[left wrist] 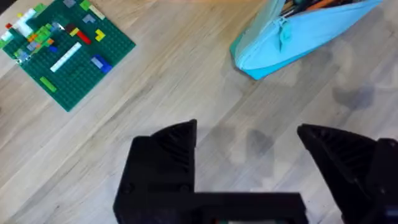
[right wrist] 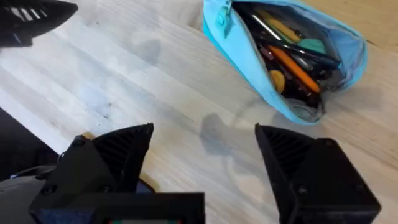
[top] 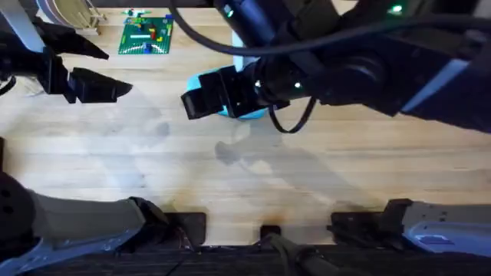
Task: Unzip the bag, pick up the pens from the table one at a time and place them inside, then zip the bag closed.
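The light blue bag lies unzipped on the table, its mouth gaping. Dark pens lie inside it among orange and teal items. Its zipper pull hangs at the end nearer my left gripper. My right gripper hovers open just short of the bag, holding nothing. In the overhead view the right gripper covers most of the bag. My left gripper is open and empty, apart from the bag, and sits at the table's left.
A green Lego baseplate with small coloured bricks lies at the back left, also seen as the baseplate near my left gripper. Bare wood-grain table stretches across the front. A slatted wooden object stands at the far left corner.
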You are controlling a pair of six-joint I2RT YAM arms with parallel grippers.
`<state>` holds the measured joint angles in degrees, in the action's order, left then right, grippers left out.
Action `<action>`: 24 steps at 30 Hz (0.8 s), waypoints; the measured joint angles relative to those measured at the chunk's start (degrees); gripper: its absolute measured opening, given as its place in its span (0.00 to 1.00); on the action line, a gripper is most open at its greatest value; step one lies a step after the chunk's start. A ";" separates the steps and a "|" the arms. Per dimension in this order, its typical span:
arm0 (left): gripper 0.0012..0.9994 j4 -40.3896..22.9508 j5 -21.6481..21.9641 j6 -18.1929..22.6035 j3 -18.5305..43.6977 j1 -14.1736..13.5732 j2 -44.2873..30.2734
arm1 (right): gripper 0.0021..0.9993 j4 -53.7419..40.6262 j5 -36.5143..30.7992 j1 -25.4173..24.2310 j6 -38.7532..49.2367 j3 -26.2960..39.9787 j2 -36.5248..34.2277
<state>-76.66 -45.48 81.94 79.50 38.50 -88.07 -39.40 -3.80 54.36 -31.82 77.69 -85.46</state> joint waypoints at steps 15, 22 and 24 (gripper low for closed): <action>0.99 0.00 0.01 0.01 0.00 0.00 0.00 | 1.00 2.05 -4.86 1.69 -7.66 1.68 -3.90; 0.99 0.00 0.01 0.01 0.00 0.00 0.00 | 1.00 2.12 -10.30 3.34 -11.61 1.70 -4.19; 0.99 0.00 0.01 0.01 0.01 0.00 -0.01 | 1.00 2.13 -12.01 4.00 -12.78 1.70 -4.19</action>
<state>-76.66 -45.47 81.95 79.51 38.50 -88.08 -37.27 -15.81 58.36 -44.60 79.40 -89.65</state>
